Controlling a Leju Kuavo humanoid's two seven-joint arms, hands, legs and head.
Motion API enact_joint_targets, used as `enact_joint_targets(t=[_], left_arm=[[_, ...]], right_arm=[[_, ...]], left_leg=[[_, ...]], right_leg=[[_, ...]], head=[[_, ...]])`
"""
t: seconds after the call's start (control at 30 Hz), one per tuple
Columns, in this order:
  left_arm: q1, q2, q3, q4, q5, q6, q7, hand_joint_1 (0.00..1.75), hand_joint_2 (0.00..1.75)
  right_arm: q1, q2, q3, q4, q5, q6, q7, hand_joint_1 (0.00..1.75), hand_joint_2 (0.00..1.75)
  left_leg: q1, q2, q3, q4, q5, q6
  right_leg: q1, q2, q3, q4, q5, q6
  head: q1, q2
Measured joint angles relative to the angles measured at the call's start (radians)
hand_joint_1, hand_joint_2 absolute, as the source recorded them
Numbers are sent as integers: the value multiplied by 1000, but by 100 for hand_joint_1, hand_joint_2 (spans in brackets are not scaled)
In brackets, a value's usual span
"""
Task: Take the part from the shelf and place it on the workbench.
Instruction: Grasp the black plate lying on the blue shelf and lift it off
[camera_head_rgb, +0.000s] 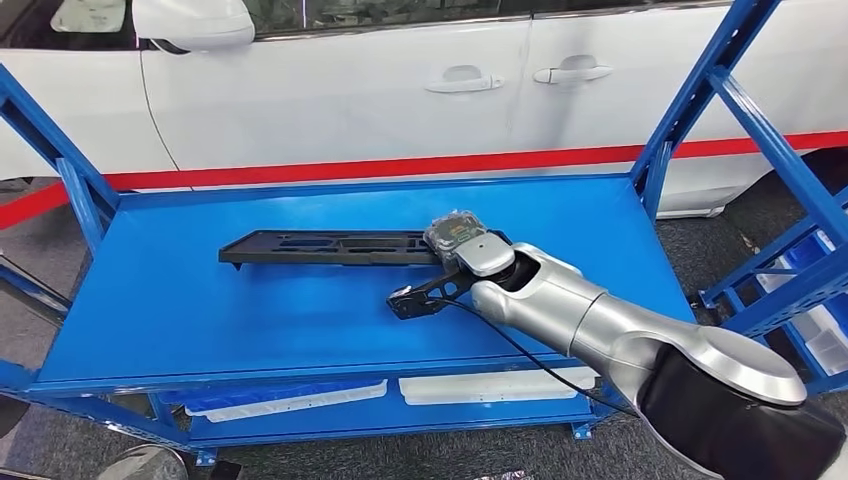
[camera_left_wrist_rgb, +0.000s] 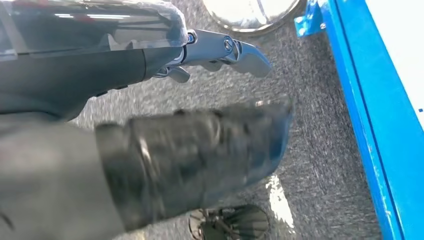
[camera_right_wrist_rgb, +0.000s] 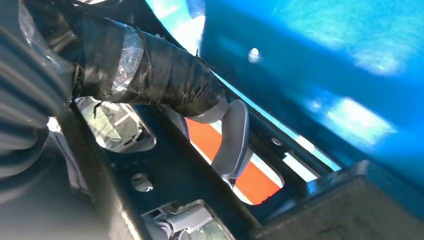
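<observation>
The part (camera_head_rgb: 330, 247) is a long, flat black plastic piece lying across the blue shelf deck (camera_head_rgb: 250, 320). My right hand (camera_head_rgb: 462, 240) is at its right end, with the silver arm reaching in from the lower right. In the right wrist view the tape-wrapped thumb (camera_right_wrist_rgb: 150, 70) presses on one face of the part (camera_right_wrist_rgb: 165, 175), and grey fingers (camera_right_wrist_rgb: 232, 140) show through its openings on the other side, so the hand grips it. My left hand (camera_left_wrist_rgb: 200, 100) hangs over grey carpet beside the shelf's blue frame (camera_left_wrist_rgb: 370, 125), holding nothing, its fingers apart.
A white car (camera_head_rgb: 400, 80) with a red stripe stands close behind the shelf. Blue slanted uprights rise at the left (camera_head_rgb: 60, 160) and right (camera_head_rgb: 700, 90) ends. White pieces (camera_head_rgb: 480, 385) lie on the lower deck. Another blue rack (camera_head_rgb: 800, 290) stands at the right.
</observation>
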Motion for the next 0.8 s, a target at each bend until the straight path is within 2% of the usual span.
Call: enact_joint_targets(t=[0.03, 0.1, 0.13, 0.17, 0.23, 0.3, 0.33, 0.43, 0.47, 0.5, 0.53, 0.57, 0.63, 0.67, 0.73, 0.8], left_arm=[[0, 0, 1, 0, 2, 0, 0, 0, 175], [1, 0, 2, 0, 6, -1, 0, 0, 175], [0, 0, 3, 0, 9, -2, 1, 0, 175], [-1, 0, 5, 0, 12, -3, 3, 0, 175], [-2, 1, 11, 0, 15, 0, 7, 0, 175], [-1, 0, 16, 0, 18, 19, 11, 0, 175], [0, 0, 16, 0, 19, 32, 14, 0, 175], [-1, 0, 18, 0, 22, 65, 25, 0, 175], [-1, 0, 19, 0, 26, 73, 28, 0, 175], [0, 0, 20, 0, 32, 82, 30, 0, 175], [0, 0, 21, 0, 37, 91, 33, 0, 175], [0, 0, 23, 0, 42, 100, 35, 0, 175], [-1, 0, 25, 0, 48, 112, 41, 0, 175], [-2, 0, 26, 0, 51, 116, 45, 0, 175], [-3, -3, 30, 0, 57, 124, 55, 0, 175], [-2, -8, 37, 0, 62, 130, 65, 0, 175]], right_arm=[[0, 0, -3, -8, -9, -9, -5, 175, 175], [-2, 1, -12, -29, -27, -30, -16, 175, 175], [-3, 4, -17, -43, -35, -41, -21, 175, 175], [-5, 6, -21, -57, -41, -51, -24, 175, 175], [-7, 10, -27, -85, -49, -67, -27, 175, 175], [-7, 11, -34, -115, -57, -90, -31, 175, 175], [-6, 12, -40, -133, -63, -107, -34, 175, 175], [-2, 16, -60, -187, -84, -160, -46, 175, 175], [2, 17, -69, -204, -95, -182, -52, 175, 175], [7, 17, -78, -222, -108, -206, -58, 175, 175], [13, 18, -89, -240, -123, -233, -65, 175, 175], [18, 18, -101, -259, -139, -261, -74, 175, 175], [28, 20, -125, -296, -175, -313, -92, 175, 175], [34, 22, -139, -315, -203, -342, -105, 175, 175], [56, 29, -172, -351, -280, -403, -139, 175, 175], [82, 39, -212, -383, -352, -448, -171, 175, 175]], left_leg=[[1, -1, 0, 4, -2, -2], [2, -2, -3, 15, -10, -12], [1, -3, -6, 21, -14, -18], [0, -3, -8, 24, -15, -24], [-1, -4, -11, 21, -11, -33], [1, -3, -20, 37, -26, -42], [2, -3, -34, 70, -47, -45], [2, -2, -116, 248, -127, -49], [2, -2, -135, 286, -134, -47], [0, -2, -137, 288, -122, -44], [-2, -2, -122, 252, -94, -37], [-6, -2, -93, 188, -58, -28], [-15, -2, -34, 70, -14, -10], [-19, -3, -19, 38, -9, -5], [-23, -3, -10, 17, -11, -1], [-16, -1, 0, 0, -5, 1]], right_leg=[[-2, 0, 20, -43, 30, 1], [-5, 1, 81, -174, 86, 1], [-5, 2, 102, -219, 100, -2], [-3, 3, 112, -242, 104, -6], [0, 5, 109, -243, 105, -18], [-2, 4, 109, -246, 109, -30], [-3, 3, 109, -249, 111, -36], [3, 4, 109, -250, 111, -48], [6, 4, 110, -250, 111, -50], [10, 4, 111, -250, 110, -51], [13, 4, 113, -250, 108, -53], [16, 5, 116, -250, 107, -54], [20, 5, 117, -251, 106, -53], [20, 5, 116, -252, 106, -51], [20, 4, 115, -256, 108, -43], [20, 3, 113, -250, 100, -33]], head=[[0, 0], [0, 0], [0, 0], [0, 0], [-1, 0], [-2, 0], [-2, 0], [-4, 0], [-4, 0], [-4, 0], [-4, 0], [-3, 0], [-3, 0], [-3, 0], [-4, 0], [-4, 0]])
